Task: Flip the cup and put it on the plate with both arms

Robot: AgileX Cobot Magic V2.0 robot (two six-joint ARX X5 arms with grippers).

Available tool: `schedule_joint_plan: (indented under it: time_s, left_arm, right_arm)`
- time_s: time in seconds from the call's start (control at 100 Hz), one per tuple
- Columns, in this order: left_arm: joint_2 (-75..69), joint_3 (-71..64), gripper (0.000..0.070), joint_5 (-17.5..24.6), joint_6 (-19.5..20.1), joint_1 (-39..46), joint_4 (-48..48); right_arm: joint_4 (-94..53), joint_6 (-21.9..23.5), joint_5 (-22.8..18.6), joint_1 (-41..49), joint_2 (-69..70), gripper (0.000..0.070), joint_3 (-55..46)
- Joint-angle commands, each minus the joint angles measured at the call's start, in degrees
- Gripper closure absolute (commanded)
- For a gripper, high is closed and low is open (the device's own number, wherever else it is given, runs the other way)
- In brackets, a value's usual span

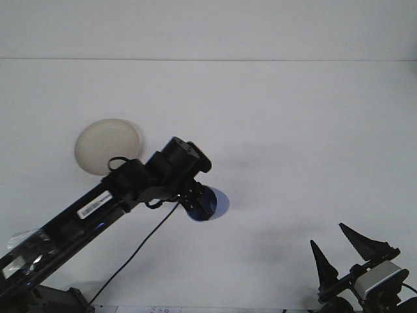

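two arms share a white table [293,130]: the left gripper [195,199] clamps a blue cup [207,203] tilted above the surface, right of the plate [107,145], while the right gripper [344,251] is held high, fingers spread wide, well apart.

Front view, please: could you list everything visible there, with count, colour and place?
plate: one, off-white, on the table at left, its lower right edge hidden behind the arm.
cup: one, blue, tilted, at the left gripper near the centre.
table: one, white, fills the view.
left arm: one, black, reaches from lower left toward centre.
left gripper: one, black, shut on the cup.
right gripper: one, black, open, lower right corner, holding nothing.
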Motion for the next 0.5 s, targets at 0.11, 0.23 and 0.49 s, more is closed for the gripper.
schedule_joint_plan:
  time_s: [0.11,0.23,0.49]
  left_arm:
    - [-6.36,3.54,0.0696,-8.11,1.51,7.82,-5.64]
    - [-9.2,3.56,0.0696,-13.31,2.43,15.96,-7.63]
    - [-5.07,3.56,0.0696,-13.46,3.54,34.25,-5.44]
  right_arm:
    - [0.37,0.63,0.09,0.55,-0.02,0.0195,0.44]
    - [0.42,0.63,0.09,0.55,-0.02,0.0195,0.44]
    - [0.42,2.16,0.07,0.55,-0.02,0.0195,0.44]
